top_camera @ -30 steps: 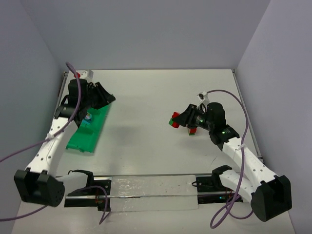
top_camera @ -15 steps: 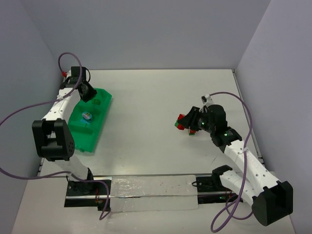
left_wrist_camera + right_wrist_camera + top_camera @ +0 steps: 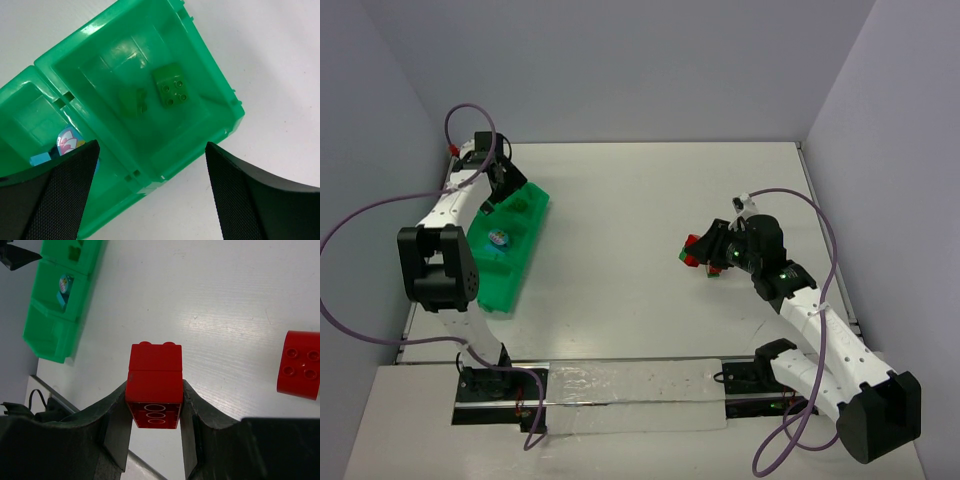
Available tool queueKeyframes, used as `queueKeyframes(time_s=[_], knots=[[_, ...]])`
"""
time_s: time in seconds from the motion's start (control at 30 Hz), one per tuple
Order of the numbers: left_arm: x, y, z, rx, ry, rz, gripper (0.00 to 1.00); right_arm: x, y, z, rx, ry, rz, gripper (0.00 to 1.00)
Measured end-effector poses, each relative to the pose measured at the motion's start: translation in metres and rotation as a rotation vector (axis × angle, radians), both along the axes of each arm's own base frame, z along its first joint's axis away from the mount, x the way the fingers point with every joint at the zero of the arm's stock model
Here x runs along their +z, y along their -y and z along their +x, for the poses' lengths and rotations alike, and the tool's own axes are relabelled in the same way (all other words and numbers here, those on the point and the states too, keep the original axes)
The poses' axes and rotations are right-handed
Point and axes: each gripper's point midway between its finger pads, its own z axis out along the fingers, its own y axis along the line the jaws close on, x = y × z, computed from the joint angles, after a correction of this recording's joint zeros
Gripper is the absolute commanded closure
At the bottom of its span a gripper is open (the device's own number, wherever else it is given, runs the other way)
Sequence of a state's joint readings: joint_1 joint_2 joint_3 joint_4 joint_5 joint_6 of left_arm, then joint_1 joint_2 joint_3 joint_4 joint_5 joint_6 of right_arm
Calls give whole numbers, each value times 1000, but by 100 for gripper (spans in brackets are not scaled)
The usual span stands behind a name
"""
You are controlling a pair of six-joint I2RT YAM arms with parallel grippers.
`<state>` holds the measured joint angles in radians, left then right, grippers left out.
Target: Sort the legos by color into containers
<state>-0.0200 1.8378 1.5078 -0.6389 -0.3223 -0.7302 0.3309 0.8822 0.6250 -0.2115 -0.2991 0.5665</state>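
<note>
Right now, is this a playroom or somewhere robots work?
Probably a robot lab bench, not a playroom. The left arm and right arm are bolted to a white table boxed in by bare grey walls, purple cables trail off them, and the only toys are bricks and a green tray.

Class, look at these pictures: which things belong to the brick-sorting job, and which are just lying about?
Part of the job: green tray; two green bricks in its end compartment; teal brick in the next one; red brick held in the right jaws; loose red brick.

Just lying about: purple cables; clear strip at the near edge.
</note>
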Motion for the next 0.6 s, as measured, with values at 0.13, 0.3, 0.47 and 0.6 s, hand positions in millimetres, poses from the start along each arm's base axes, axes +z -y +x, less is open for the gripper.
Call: queueKeyframes(time_s=[0.13,0.3,0.47,0.6], knots=[[16,14,-8,-28,33,17,6,1,-2,-2,24,6,0,87],[86,89,-47,-256,228,-36,11,17,-22,-18,192,67,59,87],[180,164,-110,-657,560,-258,11,52,-47,-45,425,181,175,88],[204,205,-153,-952,684,-400,11,74,-59,-64,566,255,245,88]])
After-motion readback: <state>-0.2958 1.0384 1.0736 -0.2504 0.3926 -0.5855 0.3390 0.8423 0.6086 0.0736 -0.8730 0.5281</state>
